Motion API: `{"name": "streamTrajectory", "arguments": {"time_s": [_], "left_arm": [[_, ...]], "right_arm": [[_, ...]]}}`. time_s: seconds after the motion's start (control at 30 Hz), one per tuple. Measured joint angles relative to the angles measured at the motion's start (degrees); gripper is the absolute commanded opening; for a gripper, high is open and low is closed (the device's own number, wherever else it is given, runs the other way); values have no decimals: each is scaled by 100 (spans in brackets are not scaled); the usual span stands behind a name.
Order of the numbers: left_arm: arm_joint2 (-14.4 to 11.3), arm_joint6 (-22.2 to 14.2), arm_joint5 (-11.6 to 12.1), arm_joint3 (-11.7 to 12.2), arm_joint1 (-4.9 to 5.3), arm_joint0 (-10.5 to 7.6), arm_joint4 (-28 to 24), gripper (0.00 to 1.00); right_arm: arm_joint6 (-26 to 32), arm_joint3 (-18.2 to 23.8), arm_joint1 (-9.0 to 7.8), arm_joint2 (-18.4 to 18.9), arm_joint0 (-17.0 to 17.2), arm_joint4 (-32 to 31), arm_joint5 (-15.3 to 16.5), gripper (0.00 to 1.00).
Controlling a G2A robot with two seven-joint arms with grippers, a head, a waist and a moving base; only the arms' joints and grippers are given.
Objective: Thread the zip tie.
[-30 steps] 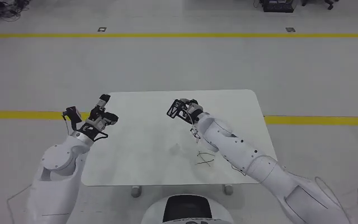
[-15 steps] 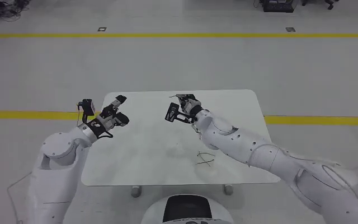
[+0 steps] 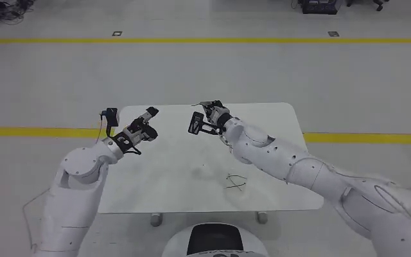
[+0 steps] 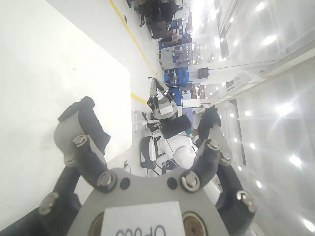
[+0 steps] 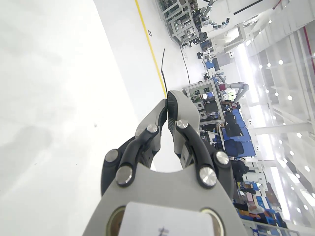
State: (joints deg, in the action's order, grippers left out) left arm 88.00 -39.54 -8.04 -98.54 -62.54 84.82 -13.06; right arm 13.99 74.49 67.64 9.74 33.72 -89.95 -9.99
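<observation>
Right pincer clenched on the zip tie, left pincer released, both over the far side of the table.

The right gripper (image 5: pixel 167 102) pinches a thin black zip tie (image 5: pixel 162 67) between its fingertips, and the free end of the strip sticks out past them into the air, slightly bent. In the top view this gripper (image 3: pixel 207 108) hangs above the far edge of the white table (image 3: pixel 270 132), around its middle. The left gripper (image 3: pixel 148 121) hangs above the table's far left corner, its jaws spread wide with nothing between them, and it faces the right gripper across a gap. In the left wrist view, its own fingers (image 4: pixel 82 121) frame the right gripper beyond. Two thin black strips (image 3: pixel 235 182) lie crossed on the table near its near edge, right of the middle, apart from both grippers.
</observation>
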Motion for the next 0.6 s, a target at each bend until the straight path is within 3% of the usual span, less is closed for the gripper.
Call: {"name": "streamTrajectory", "arguments": {"time_s": [0.2, 0.53, 0.6], "left_arm": [[-222, 27, 91, 67, -17, -193, -175, 100], [-250, 60, 142, 84, -18, -200, -186, 100], [-327, 39, 30, 145, -23, -264, -267, 100]], "right_arm": [[260, 130, -23, 0, -36, 0, 247, 0], [265, 117, -24, 0, -36, 0, 246, 0], [295, 101, -26, 0, -76, 0, 349, 0]]}}
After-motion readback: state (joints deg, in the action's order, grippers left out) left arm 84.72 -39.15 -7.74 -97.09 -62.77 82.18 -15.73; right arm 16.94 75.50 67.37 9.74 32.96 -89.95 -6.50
